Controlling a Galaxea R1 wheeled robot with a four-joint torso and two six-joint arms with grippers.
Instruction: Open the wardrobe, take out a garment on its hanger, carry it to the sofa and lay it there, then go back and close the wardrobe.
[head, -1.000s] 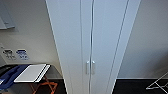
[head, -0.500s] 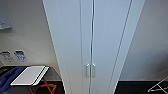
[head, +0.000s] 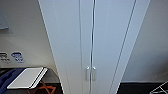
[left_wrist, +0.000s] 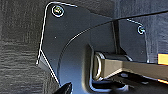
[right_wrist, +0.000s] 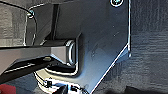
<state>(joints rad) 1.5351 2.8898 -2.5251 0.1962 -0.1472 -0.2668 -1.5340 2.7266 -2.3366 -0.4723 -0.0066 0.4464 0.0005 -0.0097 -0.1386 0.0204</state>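
Closed white wardrobe (head: 92, 45) straight ahead

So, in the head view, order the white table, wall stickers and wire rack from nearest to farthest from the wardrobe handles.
1. White table, lower left.
2. Wire rack, lower right, and wall stickers, far left: too close to call.

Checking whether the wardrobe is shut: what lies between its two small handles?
In the head view, the two handles sit side by side on the wardrobe, and between them runs just the thin dark seam where the two closed doors meet.
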